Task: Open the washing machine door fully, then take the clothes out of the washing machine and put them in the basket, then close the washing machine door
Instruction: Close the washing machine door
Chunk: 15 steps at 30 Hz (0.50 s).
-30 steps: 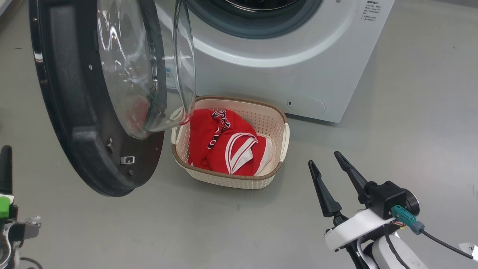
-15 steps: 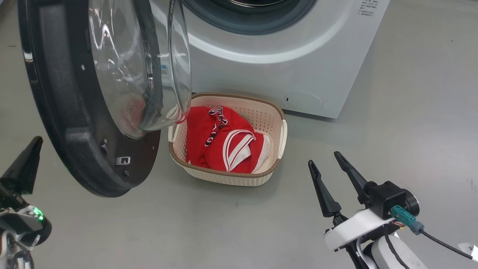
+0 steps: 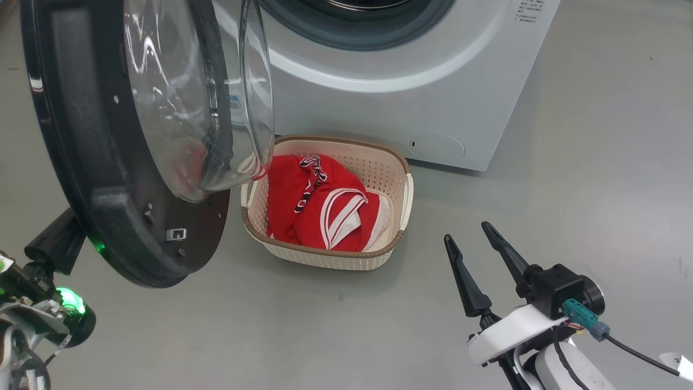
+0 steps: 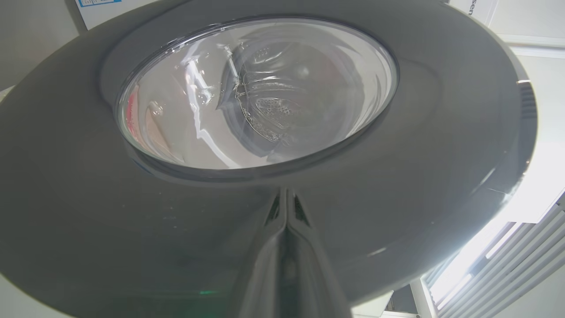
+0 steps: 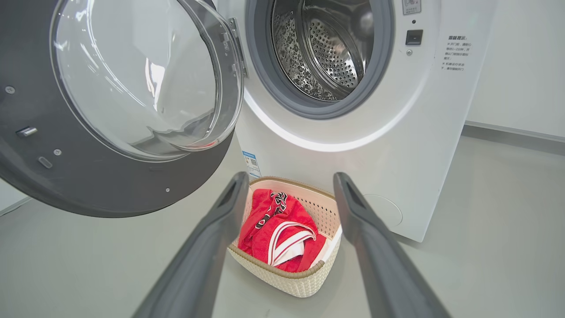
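Washing machine door [image 3: 103, 179] shown open, swung out to the left of the washing machine [image 3: 411, 70], its inner rim and bulging glass window [image 3: 178, 103] turned toward the head camera. The steel drum [image 5: 326, 48] is seen through the open port; no garment can be made out inside it. The basket [image 3: 325, 259] is set on the grey floor [image 3: 568, 162] just before the lower front of the machine, its left end overlapped in the head view by the glass window. The red clothes [image 3: 319, 203] are heaped inside the basket, white striped trim uppermost. The left pincer [image 4: 287, 201] is shown fully closed, fingers pressed together, tips appearing to touch the door's glossy outer face below the window. The right pincer [image 3: 465, 232] is held wide and empty above the floor, well apart from the basket.
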Available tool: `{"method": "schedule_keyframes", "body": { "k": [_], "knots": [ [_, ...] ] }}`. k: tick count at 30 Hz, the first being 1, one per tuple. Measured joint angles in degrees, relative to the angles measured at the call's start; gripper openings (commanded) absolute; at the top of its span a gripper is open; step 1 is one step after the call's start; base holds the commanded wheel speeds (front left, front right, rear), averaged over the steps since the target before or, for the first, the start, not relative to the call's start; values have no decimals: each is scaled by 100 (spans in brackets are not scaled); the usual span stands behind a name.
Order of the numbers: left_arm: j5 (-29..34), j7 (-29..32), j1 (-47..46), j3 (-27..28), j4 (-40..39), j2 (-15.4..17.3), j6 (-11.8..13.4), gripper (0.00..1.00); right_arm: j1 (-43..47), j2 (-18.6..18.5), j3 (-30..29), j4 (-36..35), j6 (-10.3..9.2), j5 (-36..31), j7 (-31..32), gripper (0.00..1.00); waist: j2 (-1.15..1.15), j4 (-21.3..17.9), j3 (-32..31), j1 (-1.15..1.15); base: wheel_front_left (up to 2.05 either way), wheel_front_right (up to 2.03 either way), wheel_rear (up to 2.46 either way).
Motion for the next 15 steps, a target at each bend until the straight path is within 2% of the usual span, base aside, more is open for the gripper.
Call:
{"method": "schedule_keyframes", "body": {
  "k": [10, 15],
  "knots": [
    [-103, 449, 254, -166, -370, 14, 10, 0, -10, 68, 133, 125, 7, 9, 0, 100, 0, -231, -106, 0, 0, 0, 0],
    [-119, 454, 328, -146, -428, -32, 48, 0, -10, 73, 148, 142, 8, 18, 0, 100, 0, -363, -157, 0, 0, 0, 0]
  ]
}}
